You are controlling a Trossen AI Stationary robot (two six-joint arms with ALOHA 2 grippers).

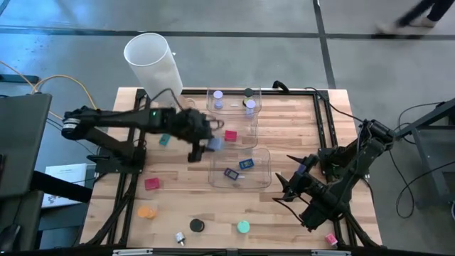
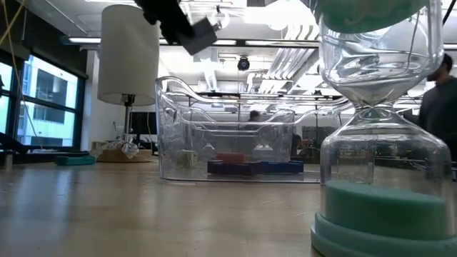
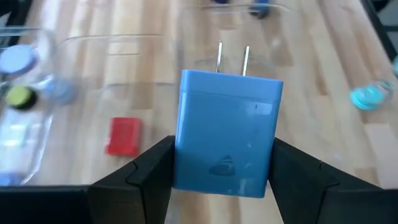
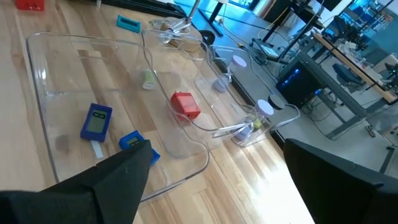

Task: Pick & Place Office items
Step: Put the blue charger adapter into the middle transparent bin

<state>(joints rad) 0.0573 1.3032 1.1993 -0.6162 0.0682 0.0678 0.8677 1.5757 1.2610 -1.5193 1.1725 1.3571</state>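
In the centre of the high view the left gripper (image 1: 207,142) hangs above the table (image 1: 284,206), just left of the three clear bins, its fingers clamped on a blue plug block (image 3: 227,134) whose two metal prongs point away from the wrist. In the low view that block (image 2: 203,35) sits at the top of the frame, above the near bin (image 2: 235,128). The near bin (image 1: 242,167) holds two blue pieces (image 1: 238,168); the far bin (image 1: 233,107), toward the top centre, holds lavender discs (image 1: 218,94), and a red block (image 1: 230,135) lies in the bin between them. Loose on the table at lower left are a pink block (image 1: 152,183), an orange disc (image 1: 146,211), a black disc (image 1: 197,225) and a teal disc (image 1: 244,227); a teal block (image 1: 164,140) lies beside the left arm. The right gripper (image 1: 290,186) waits at lower right of the near bin, fingers spread apart. A white cylinder (image 1: 151,60) stands at upper left.
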